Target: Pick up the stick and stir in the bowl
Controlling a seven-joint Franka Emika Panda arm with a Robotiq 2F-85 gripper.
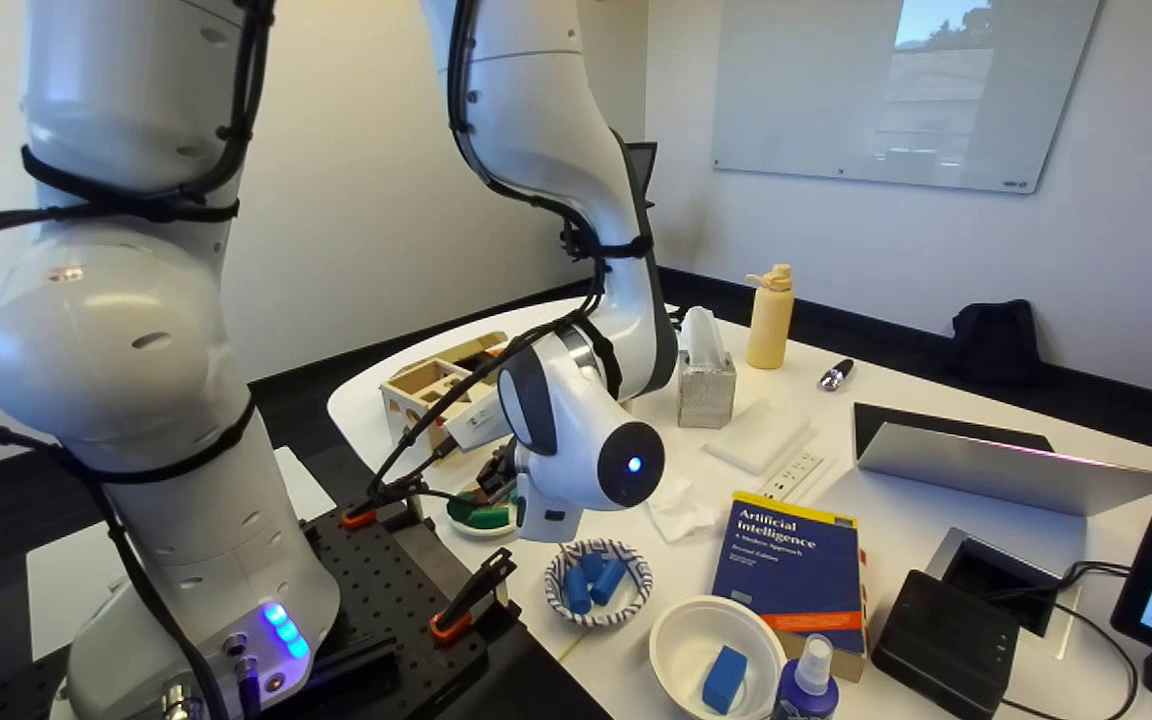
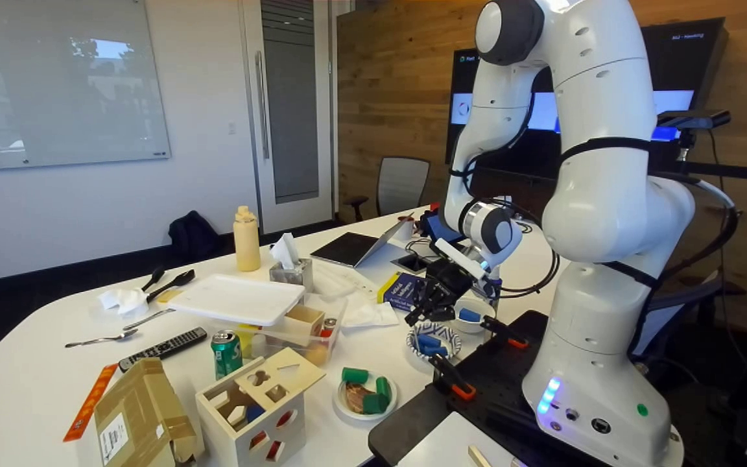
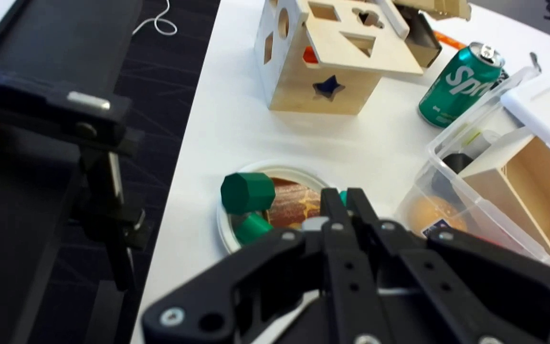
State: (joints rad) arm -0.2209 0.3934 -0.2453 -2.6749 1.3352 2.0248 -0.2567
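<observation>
Gripper [image 3: 344,194]: closed, its two fingers side by side with a sliver between the tips; in the wrist view it covers part of the small white bowl [image 3: 282,170].
Place of the small white bowl: on the white table [image 2: 30,389], between the wooden shape sorter [image 3: 299,93] and the blue-patterned bowl [image 1: 641,588]; in an exterior view the arm [image 1: 576,455] hides part of it.
Stick: cannot tell which thing this is; a pale wooden strip [image 2: 477,456] is cut off at the bottom edge.
Purple bottle [image 1: 802,692]: cut off below, overlapping the larger white bowl [image 1: 674,640]; print too small to read.
In the small white bowl: green blocks [image 3: 248,191] and a brown object [image 3: 294,203] with golden marks.
In the blue-patterned bowl: blue blocks [image 1: 608,578].
In the larger white bowl: one blue block [image 1: 725,679].
Clear plastic bin [image 3: 490,212]: holds a wooden box [image 3: 499,155] and a bun-like item [image 3: 435,213], blurred behind the wall; white lid [image 2: 237,298] askew on top.
Book [image 1: 786,575]: "Artificial Intelligence, A Modern Approach, Second Edition".
Sprite can [image 3: 461,86]: last letters turn out of sight.
Cardboard box [image 2: 146,408]: label illegible.
</observation>
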